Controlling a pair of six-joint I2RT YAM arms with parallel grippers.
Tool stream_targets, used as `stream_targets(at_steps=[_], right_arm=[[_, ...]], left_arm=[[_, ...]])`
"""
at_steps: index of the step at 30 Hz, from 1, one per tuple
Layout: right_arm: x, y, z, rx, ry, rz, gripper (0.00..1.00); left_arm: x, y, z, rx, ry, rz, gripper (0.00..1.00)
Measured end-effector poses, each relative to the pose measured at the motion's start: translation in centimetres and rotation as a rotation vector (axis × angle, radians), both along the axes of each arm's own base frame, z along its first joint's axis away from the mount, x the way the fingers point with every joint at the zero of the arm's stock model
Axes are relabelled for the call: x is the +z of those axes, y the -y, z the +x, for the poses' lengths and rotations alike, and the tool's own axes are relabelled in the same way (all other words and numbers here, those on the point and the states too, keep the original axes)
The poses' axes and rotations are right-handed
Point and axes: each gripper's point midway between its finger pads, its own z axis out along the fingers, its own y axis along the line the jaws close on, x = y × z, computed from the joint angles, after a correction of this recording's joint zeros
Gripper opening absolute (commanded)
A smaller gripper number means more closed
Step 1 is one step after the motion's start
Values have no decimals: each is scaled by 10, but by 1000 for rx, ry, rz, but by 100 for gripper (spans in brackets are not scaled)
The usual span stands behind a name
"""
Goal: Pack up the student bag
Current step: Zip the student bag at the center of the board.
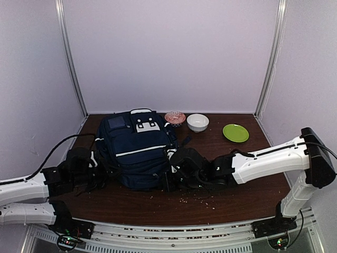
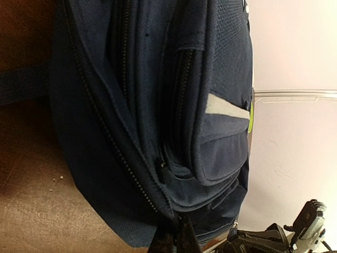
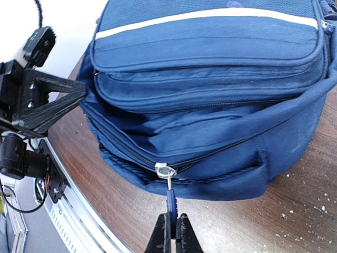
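Observation:
The student bag (image 1: 136,150), a navy backpack with a white stripe, lies flat on the brown table between both arms. My left gripper (image 1: 104,172) is at the bag's left side. In the left wrist view the left gripper (image 2: 176,240) is shut, pinching the bag's fabric edge (image 2: 158,200) beside a zipper line. My right gripper (image 1: 166,182) is at the bag's near right corner. In the right wrist view the right gripper (image 3: 174,234) is shut on the blue zipper pull (image 3: 171,203), which hangs from the silver slider (image 3: 166,171).
Behind the bag stand a pink patterned bowl (image 1: 175,117), a white bowl (image 1: 197,122) and a green plate (image 1: 235,133). Crumbs (image 1: 197,199) lie on the table in front of the right arm. White walls close in the back and sides.

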Motion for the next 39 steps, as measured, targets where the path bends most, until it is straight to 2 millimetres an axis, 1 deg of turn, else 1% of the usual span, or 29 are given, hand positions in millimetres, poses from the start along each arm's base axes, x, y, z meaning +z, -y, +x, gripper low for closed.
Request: stream_targets(at_steps=[4, 9, 11, 14, 17, 23, 26, 29, 33, 39], right_arm=[[-7, -1, 7, -20, -14, -5, 0], [-25, -5, 10, -30, -37, -33, 0], [-31, -8, 9, -18, -49, -35, 0], [-32, -14, 7, 9, -64, -9, 0], [-31, -19, 4, 35, -74, 27, 7], [-33, -21, -1, 66, -85, 53, 25], [-37, -17, -3, 80, -98, 61, 34], [-38, -8, -4, 85, -118, 74, 41], [-28, -4, 3, 87, -121, 102, 44], [-9, -10, 15, 99, -105, 132, 45]], left_arm=[[-3, -14, -4, 23, 15, 14, 0], [-14, -33, -8, 57, 24, 54, 0], [-17, -37, -10, 54, 30, 73, 0], [-19, -39, -10, 46, 37, 104, 0], [-21, -41, -10, 36, 46, 129, 0], [-20, -43, -10, 15, 63, 172, 0], [-20, -44, -11, 9, 64, 186, 0], [-20, -44, -11, -2, 70, 203, 0], [-20, -45, -11, -11, 76, 217, 0], [-21, -45, -12, -18, 80, 227, 0]])
